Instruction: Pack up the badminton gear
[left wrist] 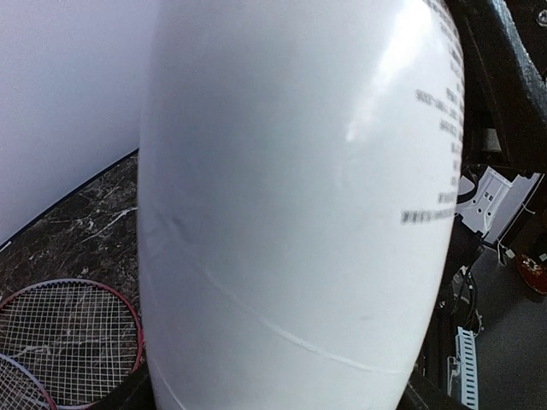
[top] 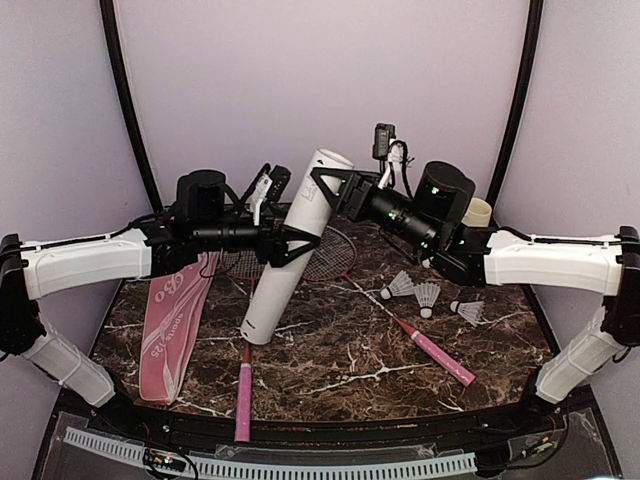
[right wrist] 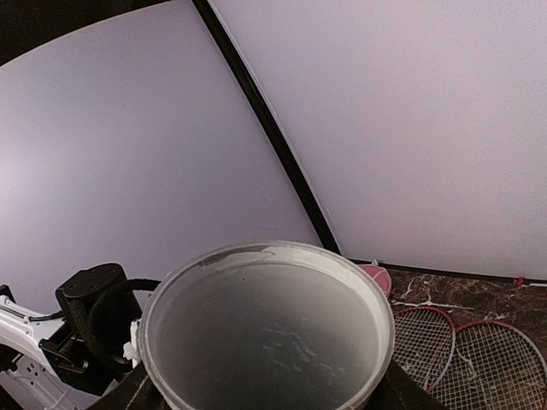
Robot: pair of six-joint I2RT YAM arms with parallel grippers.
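While right claw [top: 322, 192] clamps the tilted white tube [top: 266, 298] over racquets [top: 335, 258], left claw [top: 287, 244] straddles it; grip unclear.

So the table [top: 350, 345] is a dark brown marble-look slab with white veins. Down the left side lies the pink lettered racquet cover [top: 172, 325], running front to back. Two racquets sit with their red-rimmed heads overlapping at the back middle; one racquet [top: 243, 395] points its pink handle at the near edge, the other racquet [top: 432, 353] angles off to the right. Right of that one there are three shuttlecocks [top: 427, 297] in a loose row, near each other. A cream mug [top: 479, 212] is in the back right corner. The tilted white tube [top: 268, 305] has its low end over the top; can't tell if it's touching.
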